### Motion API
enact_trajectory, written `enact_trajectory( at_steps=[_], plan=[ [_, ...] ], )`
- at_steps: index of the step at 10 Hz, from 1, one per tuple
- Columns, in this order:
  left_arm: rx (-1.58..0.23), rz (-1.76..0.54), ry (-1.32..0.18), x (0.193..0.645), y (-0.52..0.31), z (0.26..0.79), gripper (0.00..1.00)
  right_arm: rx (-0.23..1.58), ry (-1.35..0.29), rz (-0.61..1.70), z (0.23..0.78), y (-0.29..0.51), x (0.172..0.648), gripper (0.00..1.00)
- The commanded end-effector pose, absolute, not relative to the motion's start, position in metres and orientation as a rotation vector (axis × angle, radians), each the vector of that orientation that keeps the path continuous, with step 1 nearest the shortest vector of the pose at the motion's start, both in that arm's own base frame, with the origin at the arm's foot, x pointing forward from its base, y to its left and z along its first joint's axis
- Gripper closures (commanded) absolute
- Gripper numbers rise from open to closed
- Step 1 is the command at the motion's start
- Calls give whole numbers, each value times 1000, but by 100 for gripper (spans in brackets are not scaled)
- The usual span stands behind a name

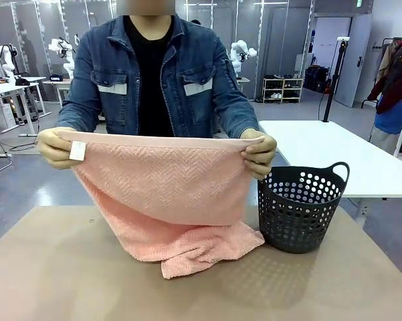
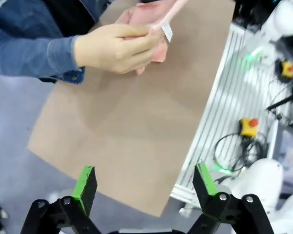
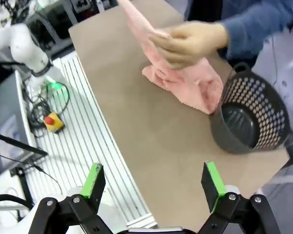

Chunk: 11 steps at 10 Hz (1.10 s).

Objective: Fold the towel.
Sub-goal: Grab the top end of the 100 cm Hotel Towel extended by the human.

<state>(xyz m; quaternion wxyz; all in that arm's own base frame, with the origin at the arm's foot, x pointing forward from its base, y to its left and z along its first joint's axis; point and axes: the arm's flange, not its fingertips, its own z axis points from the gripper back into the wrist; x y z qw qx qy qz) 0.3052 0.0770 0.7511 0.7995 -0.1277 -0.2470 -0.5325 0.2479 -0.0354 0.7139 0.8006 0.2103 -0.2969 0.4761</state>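
Left gripper (image 2: pixel 144 170): jaws spread wide, nothing between the green pads. It hangs over the table (image 2: pixel 126 126), and in its wrist view the towel (image 2: pixel 158 48) lies well off at 12 o'clock.
Right gripper (image 3: pixel 153 168): also wide open and empty. It is clear of the table (image 3: pixel 151 131), and in its wrist view the towel (image 3: pixel 185 85) is at 12 to 1 o'clock.
Towel (image 1: pixel 167 194): salmon pink with a herringbone weave. A person at the far side holds it up by the plain hem band, stretched level at chest height. The lower part drops to the table (image 1: pixel 53 267) and lies bunched there, the heap at 5 o'clock of the spread part.
Tag (image 1: pixel 77 151): small and white, hanging at the hem's 9 o'clock end in the front view. It also shows beside the knuckles in the left wrist view (image 2: pixel 167 32).
Hand at the tag (image 1: pixel 53 147): pinches the 9 o'clock corner of the hem, with a denim sleeve (image 2: pixel 24 53) behind it.
Hand by the basket (image 1: pixel 259 152): pinches the 3 o'clock corner.
Basket (image 1: pixel 301 207): dark, perforated and upright on the table, at 3 o'clock of the bunched heap and just beside it. Whether they touch I cannot tell. Its inside looks bare in the right wrist view (image 3: pixel 248 117).
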Motion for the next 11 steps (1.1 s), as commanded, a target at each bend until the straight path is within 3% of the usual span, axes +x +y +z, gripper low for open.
enact_trajectory(
  at_steps=[1,3,5,11],
  plan=[
    [-120,-1253,-562,290,39,747,0,318,-650,1115,719,2,242,0],
    [-40,-1344,-562,279,3,756,0,223,-623,1183,729,42,238,0],
    [-84,-1347,-555,279,-8,755,0,237,-631,1214,731,60,235,0],
    [-70,-1366,-549,275,-7,769,0,239,-637,1232,735,52,231,0]
  ],
)
